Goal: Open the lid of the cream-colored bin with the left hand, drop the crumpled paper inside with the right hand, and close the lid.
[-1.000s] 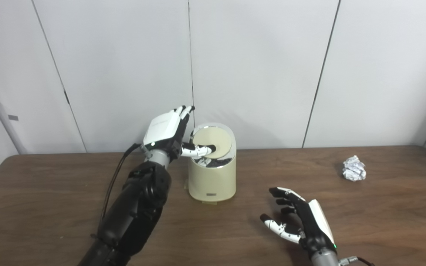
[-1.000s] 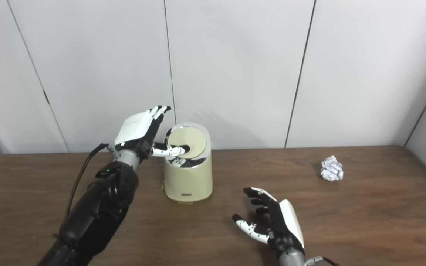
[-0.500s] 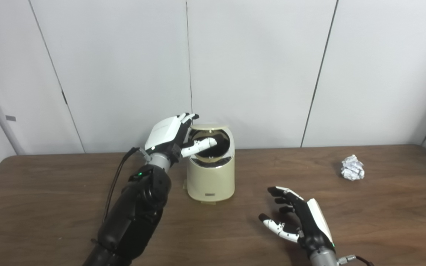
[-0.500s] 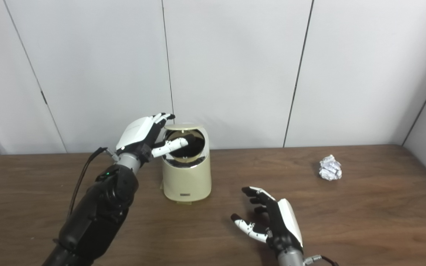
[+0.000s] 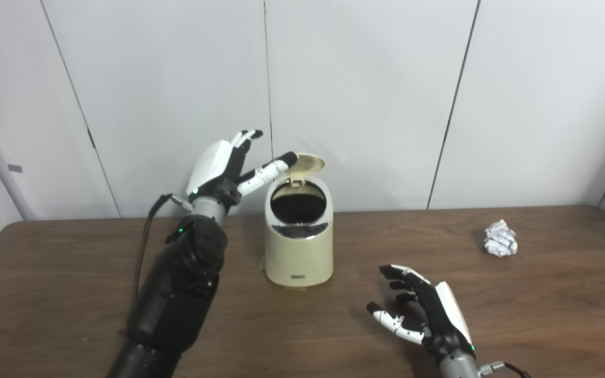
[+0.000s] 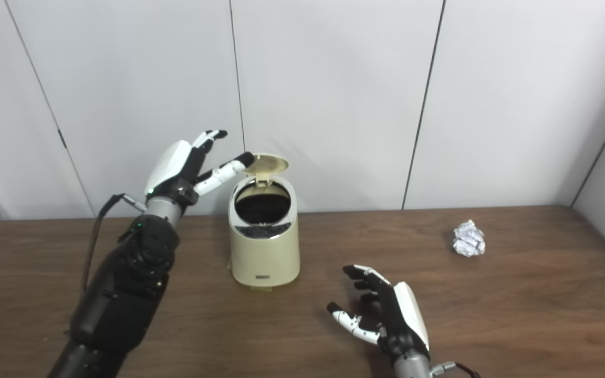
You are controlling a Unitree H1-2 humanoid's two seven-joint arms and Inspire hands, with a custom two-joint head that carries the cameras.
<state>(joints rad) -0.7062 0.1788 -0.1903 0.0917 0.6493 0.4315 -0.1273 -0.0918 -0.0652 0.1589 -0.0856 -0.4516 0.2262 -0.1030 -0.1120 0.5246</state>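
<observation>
the lid (image 5: 306,163) is tipped up and back above the cream-colored bin (image 5: 299,247), the dark opening exposed. the left hand (image 5: 222,167) is raised beside it, fingers spread, thumb tip at the lid's edge, nothing gripped. the right hand (image 5: 426,317) is held low over the table (image 5: 544,315), open and empty. the crumpled paper (image 5: 501,238) is seen well apart, far right.

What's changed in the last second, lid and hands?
The lid has swung from tilted over the bin's mouth to raised at the back. The left hand rose with it, thumb at its edge. The right hand and crumpled paper stayed put on the table.
</observation>
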